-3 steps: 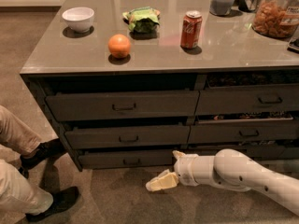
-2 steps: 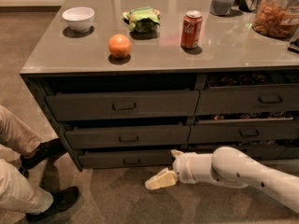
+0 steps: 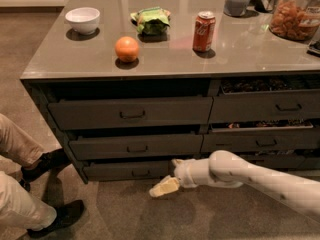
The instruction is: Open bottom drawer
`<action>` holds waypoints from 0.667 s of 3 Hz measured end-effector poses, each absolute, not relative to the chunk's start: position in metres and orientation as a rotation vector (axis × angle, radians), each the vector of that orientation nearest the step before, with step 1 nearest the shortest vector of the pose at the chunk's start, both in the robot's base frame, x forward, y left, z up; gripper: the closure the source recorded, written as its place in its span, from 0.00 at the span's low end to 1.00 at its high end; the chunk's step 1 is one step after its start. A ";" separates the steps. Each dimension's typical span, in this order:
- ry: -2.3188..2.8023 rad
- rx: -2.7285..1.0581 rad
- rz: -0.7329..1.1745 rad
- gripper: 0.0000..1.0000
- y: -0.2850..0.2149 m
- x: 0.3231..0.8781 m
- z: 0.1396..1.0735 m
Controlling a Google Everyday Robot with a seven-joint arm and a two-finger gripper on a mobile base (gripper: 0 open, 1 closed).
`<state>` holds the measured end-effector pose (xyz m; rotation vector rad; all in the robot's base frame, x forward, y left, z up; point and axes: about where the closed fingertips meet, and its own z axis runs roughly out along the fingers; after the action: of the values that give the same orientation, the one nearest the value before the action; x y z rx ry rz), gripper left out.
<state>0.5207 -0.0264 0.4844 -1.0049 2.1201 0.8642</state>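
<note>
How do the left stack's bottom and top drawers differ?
The bottom drawer has a shallower front than the top drawer. The bottom drawer sits by the floor, with the gripper near its right end; the top drawer sits under the counter. Both are dark with small centre handles.

The gripper (image 3: 164, 187) is low over the floor (image 3: 125, 215), just in front of the bottom drawer (image 3: 120, 170), near its right end; on the counter (image 3: 250, 54) above, an orange (image 3: 127, 49) lies left of a can (image 3: 204, 31)
</note>
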 end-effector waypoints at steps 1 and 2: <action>2.133 -1.064 0.874 0.00 0.003 0.548 0.423; 2.127 -1.078 0.857 0.00 0.020 0.583 0.359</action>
<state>0.5835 0.0199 0.3589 -1.0776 2.1269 0.8566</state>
